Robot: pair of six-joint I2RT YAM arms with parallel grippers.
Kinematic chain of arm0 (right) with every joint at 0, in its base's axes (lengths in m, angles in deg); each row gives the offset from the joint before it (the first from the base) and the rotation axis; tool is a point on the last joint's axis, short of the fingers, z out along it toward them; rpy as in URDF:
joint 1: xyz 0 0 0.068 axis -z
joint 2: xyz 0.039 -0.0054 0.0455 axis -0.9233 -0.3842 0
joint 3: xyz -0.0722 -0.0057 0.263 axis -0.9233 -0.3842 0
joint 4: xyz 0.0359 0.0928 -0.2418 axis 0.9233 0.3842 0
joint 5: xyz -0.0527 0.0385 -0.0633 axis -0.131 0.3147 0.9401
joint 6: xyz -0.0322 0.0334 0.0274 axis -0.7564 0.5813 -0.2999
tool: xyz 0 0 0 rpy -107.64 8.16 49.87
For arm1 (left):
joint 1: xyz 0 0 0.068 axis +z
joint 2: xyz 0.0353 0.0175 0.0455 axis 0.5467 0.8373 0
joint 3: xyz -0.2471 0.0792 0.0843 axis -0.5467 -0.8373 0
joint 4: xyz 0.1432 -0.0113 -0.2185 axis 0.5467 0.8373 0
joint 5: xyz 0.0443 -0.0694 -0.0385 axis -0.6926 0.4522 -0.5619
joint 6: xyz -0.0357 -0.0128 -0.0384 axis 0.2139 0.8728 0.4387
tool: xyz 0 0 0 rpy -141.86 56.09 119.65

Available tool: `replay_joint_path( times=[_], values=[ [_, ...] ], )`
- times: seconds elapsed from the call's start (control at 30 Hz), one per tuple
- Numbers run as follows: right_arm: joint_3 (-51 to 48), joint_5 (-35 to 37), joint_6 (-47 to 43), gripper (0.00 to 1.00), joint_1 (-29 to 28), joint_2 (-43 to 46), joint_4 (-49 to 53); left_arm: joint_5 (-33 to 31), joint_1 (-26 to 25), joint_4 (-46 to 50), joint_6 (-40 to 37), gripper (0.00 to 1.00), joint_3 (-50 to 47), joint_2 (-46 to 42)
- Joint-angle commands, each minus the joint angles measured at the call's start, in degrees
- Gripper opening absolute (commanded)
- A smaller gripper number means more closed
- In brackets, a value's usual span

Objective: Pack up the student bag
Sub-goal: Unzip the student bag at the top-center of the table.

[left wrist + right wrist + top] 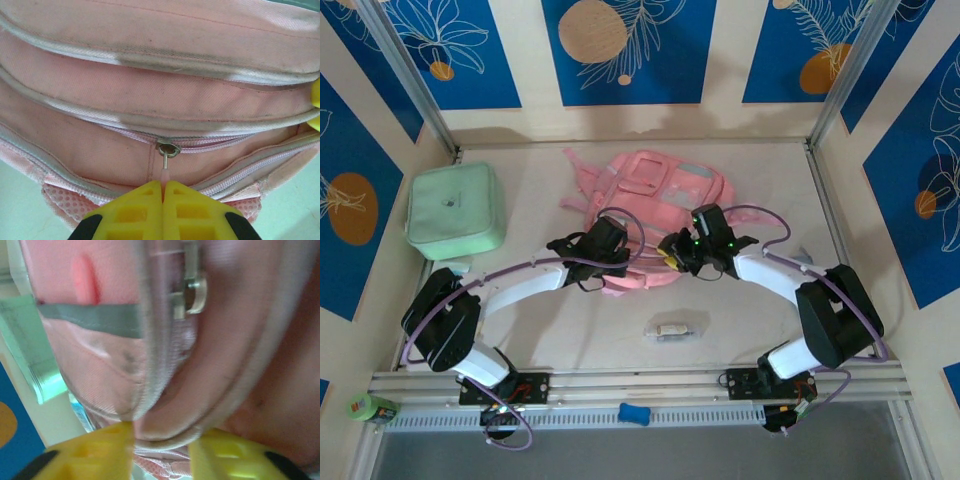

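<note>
One bag (pixel 655 195) lies mid-table, toward the back. The left gripper (pixel 163 186) pinches its zip pull (pixel 164 170). The right gripper (pixel 161 432) straddles a piped seam (pixel 240 395), bite uncertain. Should that hold slip, the soft bag could drag along and the zip stay put.

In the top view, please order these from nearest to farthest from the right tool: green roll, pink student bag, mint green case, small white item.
1. student bag, centre, directly at the right tool.
2. small white item, just nearer the arm bases.
3. mint green case, far left.
4. green roll, near-left corner by the rail.
</note>
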Motion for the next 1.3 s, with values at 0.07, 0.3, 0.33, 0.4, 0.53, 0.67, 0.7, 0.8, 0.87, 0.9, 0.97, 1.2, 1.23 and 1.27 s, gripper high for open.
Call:
replay_joint_path(
  times=[0.07,0.3,0.33,0.4,0.53,0.67,0.7,0.8,0.87,0.9,0.97,1.2,1.23,1.27],
  values=[
    [4.01,1.88,-6.47,0.12,5.60,1.66,-0.63,1.54,-0.01,4.49,-0.29,0.00,-1.33,-1.57],
    [9.43,-6.24,-14.33,0.00,15.30,-1.08,3.09,0.98,-5.46,4.31,4.21,0.00,-0.90,-2.28],
    [10.17,-7.11,-15.07,0.00,16.84,-1.50,3.69,0.60,-5.93,4.65,4.47,0.00,-0.89,-2.21],
    [11.93,-9.30,-16.42,0.00,19.81,-2.48,4.82,-1.16,-6.01,5.29,4.40,0.00,-1.61,-2.00],
    [13.80,-13.35,-17.21,0.00,23.22,-3.76,5.46,-6.84,-4.22,7.81,1.65,0.00,-2.72,-1.57],
    [13.24,-15.72,-17.29,0.00,22.16,-3.95,4.79,-6.09,-1.79,7.39,0.21,0.00,-2.79,-2.12],
    [12.85,-15.98,-17.11,0.00,21.43,-3.78,4.54,-5.19,-1.79,6.12,-0.04,0.00,-2.98,-2.46],
    [10.40,-17.27,-15.41,0.07,18.88,-2.87,2.87,-3.14,-1.86,3.02,0.33,0.00,-3.06,-2.88],
    [8.39,-17.37,-14.53,0.18,16.34,-2.14,0.75,-1.79,-1.79,1.53,0.42,0.00,-2.84,-2.38],
    [7.77,-17.37,-14.33,0.25,15.07,-2.06,-0.08,-1.45,-1.86,1.07,0.45,0.00,-2.69,-2.12],
    [6.62,-17.97,-13.35,0.37,13.04,-2.31,-2.51,-1.09,-1.79,0.78,0.85,0.00,-2.23,-1.47],
    [4.00,-13.10,-11.01,0.54,5.73,-0.91,-8.27,-0.71,-1.79,-0.64,1.30,0.00,-2.42,-1.18],
    [3.86,-11.40,-10.75,0.55,4.21,-0.71,-8.61,-0.71,-1.83,-0.68,1.26,0.00,-2.39,-1.18],
    [3.66,-9.93,-10.29,0.56,2.97,-0.61,-9.00,-0.66,-1.84,-0.85,1.29,0.00,-2.48,-1.18]
  ],
)
